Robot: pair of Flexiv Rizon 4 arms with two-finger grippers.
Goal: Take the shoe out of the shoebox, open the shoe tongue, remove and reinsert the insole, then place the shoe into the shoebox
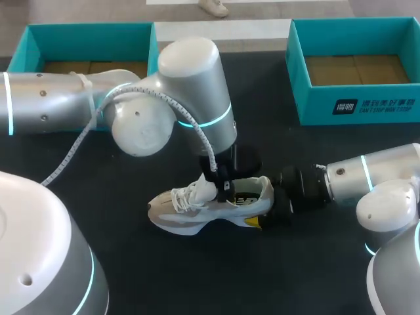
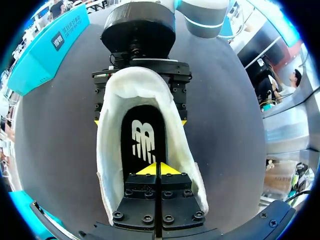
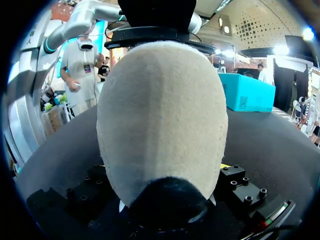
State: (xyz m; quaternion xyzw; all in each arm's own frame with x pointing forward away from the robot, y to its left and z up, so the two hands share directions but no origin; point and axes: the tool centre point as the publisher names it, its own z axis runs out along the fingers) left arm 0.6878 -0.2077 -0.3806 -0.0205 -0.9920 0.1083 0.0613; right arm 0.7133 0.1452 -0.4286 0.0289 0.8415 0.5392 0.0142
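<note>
The shoe (image 1: 210, 207) is out of its box. It lies on the dark table (image 1: 85, 170), near the middle. Its toe points to my left and its heel points to my right. It is white and grey, with white laces.

My left arm comes in over the table and bends down over the shoe. The left gripper (image 1: 223, 187) goes down into the open top of the shoe, just behind the laces. In the left wrist view, its two yellow tips are pressed together with no gap. They sit just inside the shoe, still above the black insole (image 2: 142, 135). I cannot tell if a bit of the insole is pinched between them.

My right arm comes in low from the right. The right gripper (image 1: 266, 209) is at the back of the shoe. Its fingers (image 2: 180, 100) stand one on each side of the heel and press on it, so the heel is clamped between them. In the right wrist view the round back of the heel sits right between the black fingers.

Two blue-green shoeboxes are at the far side of the table, well apart from the shoe. One shoebox (image 1: 88, 33) is at the far left. The other shoebox (image 1: 354, 108) is at the far right.
</note>
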